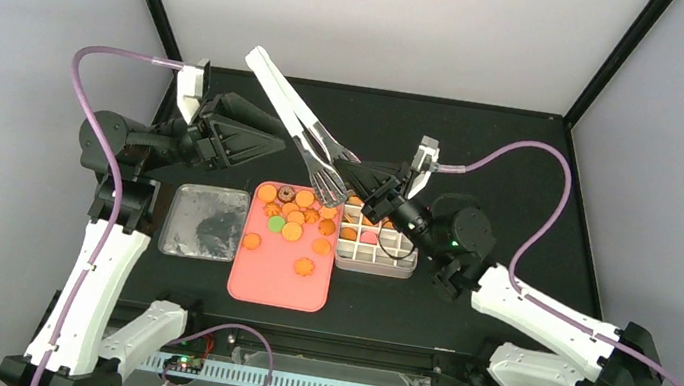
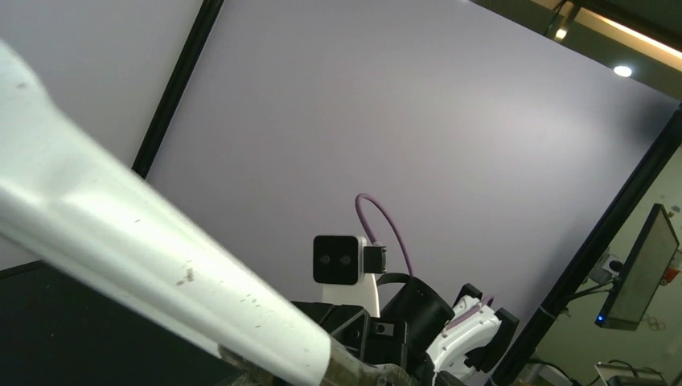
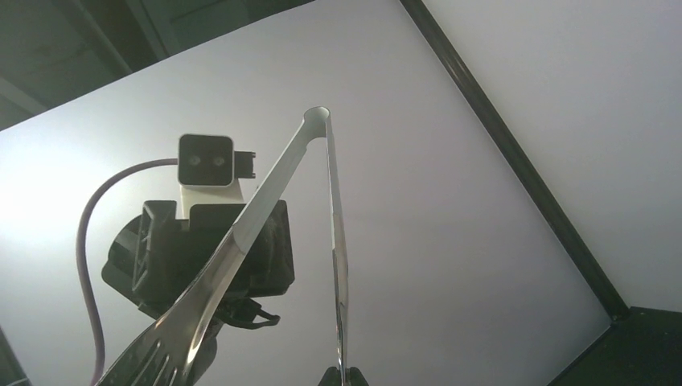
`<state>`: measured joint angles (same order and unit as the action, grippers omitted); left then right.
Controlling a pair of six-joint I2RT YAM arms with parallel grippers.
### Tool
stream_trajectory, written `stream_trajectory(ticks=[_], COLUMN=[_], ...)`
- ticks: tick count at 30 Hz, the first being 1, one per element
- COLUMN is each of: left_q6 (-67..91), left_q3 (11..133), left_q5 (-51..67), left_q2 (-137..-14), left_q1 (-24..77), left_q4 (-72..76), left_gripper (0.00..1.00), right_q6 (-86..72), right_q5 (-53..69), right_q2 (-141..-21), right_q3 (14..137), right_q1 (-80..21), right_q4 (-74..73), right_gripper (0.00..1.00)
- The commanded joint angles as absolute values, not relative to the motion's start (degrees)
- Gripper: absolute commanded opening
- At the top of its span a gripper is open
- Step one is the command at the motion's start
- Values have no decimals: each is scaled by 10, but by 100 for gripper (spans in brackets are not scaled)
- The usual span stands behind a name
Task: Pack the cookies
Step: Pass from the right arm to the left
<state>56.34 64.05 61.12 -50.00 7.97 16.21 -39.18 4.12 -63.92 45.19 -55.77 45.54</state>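
Most cookies (image 1: 292, 230) lie loose on the pink tray (image 1: 277, 285), bunched at its far end. A few sit in cells of the tin (image 1: 375, 261), just beside it on the right. Tongs (image 1: 298, 129) hang over them, with the slotted heads above the tray's far edge and the hinge end raised up and away to the left.

My right gripper (image 1: 355, 175) is closed. In its wrist view one blade runs straight down into its tips, so I judge it pinched on that blade near the head. My left gripper (image 1: 280, 148) sits alongside the tongs about midway. Whether it is clamped on them or standing apart I cannot tell.

That is my worry. A pinch on one thin, smooth blade so near the head leaves the long handle as a lever. If my left lets go, the tongs could swing or slip out and drop on the cookies, cracking them or knocking them onto the worktop (image 1: 492, 174). If both grippers hold and move out of step, the tongs could twist and the heads sweep into the tin's rim.
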Motion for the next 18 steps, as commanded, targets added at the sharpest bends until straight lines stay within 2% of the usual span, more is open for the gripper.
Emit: stream_trajectory(ticks=[1,8,14,18], left_q6=[568,593,620,622], left_q3=[636,622,627,621], left_q5=[592,594,604,612], left_q2=[-500,-503,-506,-503], left_q1=[77,77,76,76], left_q4=[157,184,220,233], left_gripper=[56,41,36,27], right_q6=[-398,-396,-380,-378], right_q5=[40,51,56,60], right_q2=[-643,-666,-700,-710], right_q3=[474,491,510,512], right_q1=[-563,-571,-584,-588], right_q4=[510,513,507,515], right_gripper=[1,1,1,1])
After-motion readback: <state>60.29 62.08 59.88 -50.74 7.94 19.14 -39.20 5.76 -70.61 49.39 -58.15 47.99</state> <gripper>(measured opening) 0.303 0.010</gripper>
